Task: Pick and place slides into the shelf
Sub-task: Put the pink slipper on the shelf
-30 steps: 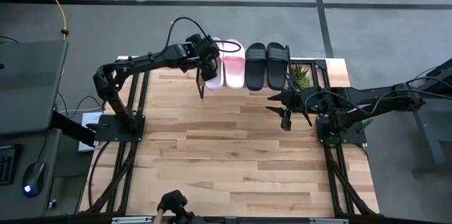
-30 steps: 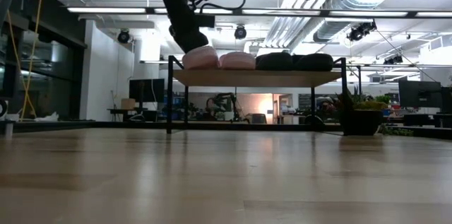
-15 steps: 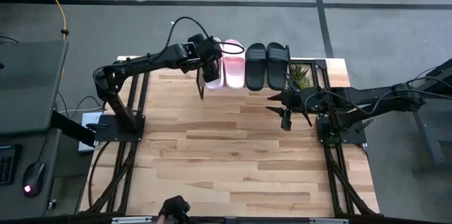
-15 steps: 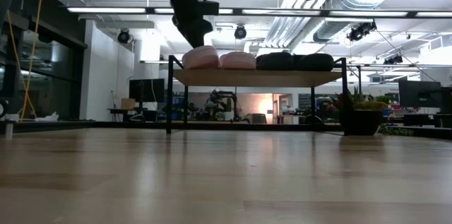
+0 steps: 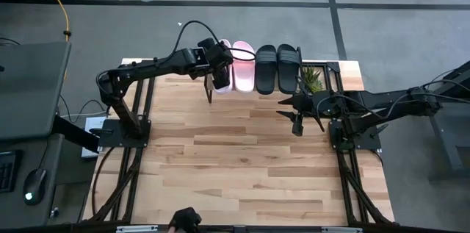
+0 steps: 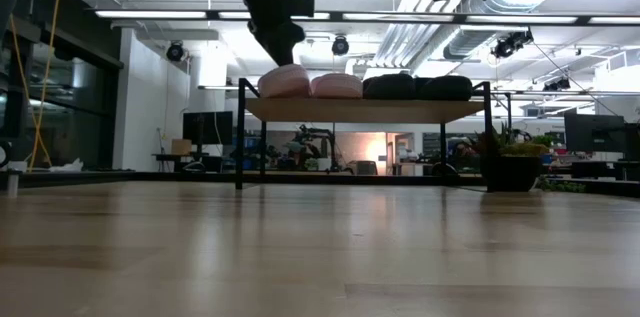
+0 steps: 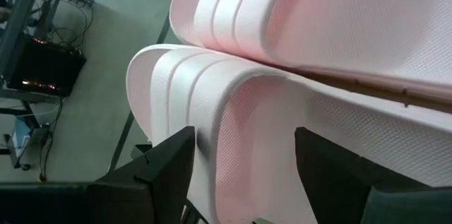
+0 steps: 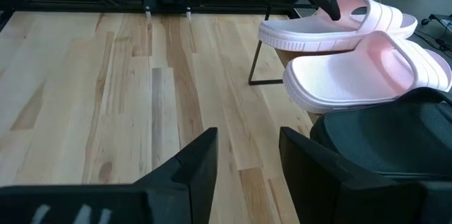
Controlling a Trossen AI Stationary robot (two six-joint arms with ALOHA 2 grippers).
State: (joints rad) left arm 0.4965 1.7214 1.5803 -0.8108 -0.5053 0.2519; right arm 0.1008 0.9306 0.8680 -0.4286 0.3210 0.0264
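Slides (image 5: 255, 67) side by side on shelf (image 6: 365, 109), lengthwise front-to-back.

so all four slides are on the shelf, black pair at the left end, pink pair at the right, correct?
Reversed. The high view shows the pink pair at the left end of the shelf, under the left gripper, and the black pair to its right. All four are on it.
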